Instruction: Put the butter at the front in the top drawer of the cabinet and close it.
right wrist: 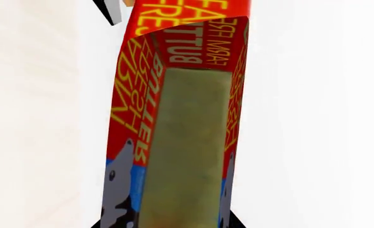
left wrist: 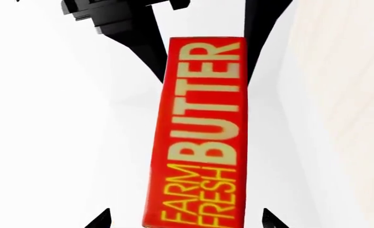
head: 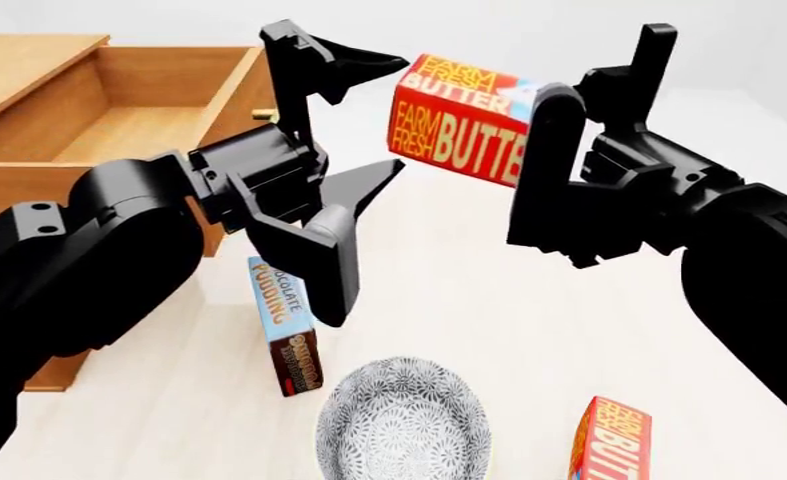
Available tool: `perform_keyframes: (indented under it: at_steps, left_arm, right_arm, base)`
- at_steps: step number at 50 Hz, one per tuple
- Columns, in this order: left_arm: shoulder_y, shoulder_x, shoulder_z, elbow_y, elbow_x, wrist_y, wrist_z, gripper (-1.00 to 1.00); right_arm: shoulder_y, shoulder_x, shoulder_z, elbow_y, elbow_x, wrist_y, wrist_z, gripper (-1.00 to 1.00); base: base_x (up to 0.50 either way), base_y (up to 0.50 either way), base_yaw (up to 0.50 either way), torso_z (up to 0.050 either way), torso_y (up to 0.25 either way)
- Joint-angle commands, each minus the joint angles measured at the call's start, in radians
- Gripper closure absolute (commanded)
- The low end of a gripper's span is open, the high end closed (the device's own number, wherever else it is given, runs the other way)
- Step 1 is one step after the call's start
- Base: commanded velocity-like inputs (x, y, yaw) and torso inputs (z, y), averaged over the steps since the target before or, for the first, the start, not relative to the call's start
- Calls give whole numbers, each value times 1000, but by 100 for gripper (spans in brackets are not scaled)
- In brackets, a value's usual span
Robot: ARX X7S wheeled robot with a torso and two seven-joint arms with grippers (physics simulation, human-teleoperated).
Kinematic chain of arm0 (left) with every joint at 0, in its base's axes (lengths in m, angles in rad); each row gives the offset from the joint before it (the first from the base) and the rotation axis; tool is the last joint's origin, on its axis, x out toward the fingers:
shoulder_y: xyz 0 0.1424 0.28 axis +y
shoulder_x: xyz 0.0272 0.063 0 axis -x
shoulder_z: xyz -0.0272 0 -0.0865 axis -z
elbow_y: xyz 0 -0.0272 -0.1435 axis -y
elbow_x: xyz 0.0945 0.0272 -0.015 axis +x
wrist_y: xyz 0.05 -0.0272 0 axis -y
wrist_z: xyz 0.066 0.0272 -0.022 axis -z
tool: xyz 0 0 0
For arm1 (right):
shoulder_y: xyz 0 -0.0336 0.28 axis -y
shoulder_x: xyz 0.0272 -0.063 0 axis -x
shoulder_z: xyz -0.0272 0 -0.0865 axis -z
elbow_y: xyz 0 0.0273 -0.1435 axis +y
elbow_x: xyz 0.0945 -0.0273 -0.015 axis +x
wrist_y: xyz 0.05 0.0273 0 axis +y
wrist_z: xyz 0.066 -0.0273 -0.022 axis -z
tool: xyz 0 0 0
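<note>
Bright, even rendered light; soft faint shadows, wrist views slightly blurred.

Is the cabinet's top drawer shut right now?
No. In the head view the top drawer stands pulled out of the cabinet, so its bare wooden inside shows.

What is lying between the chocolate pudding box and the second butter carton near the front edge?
In the head view, a patterned bowl sits between the pudding box and the butter carton.
</note>
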Motion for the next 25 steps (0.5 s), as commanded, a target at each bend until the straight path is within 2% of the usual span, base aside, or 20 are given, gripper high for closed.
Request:
perform_keyframes:
  at_steps: [1,25]
  left_arm:
    - [-5,6,4,-6,-4,3,3,-100]
    - [-8,19,13,-21,-11,17,3,-100]
  right_arm:
    - [28,3,23,-23,-92,-1,8,100]
    - [35,15,35,-88,-89,-12,-9,100]
  base:
    - [0,0,0,0,0]
    - [0,0,0,0,1]
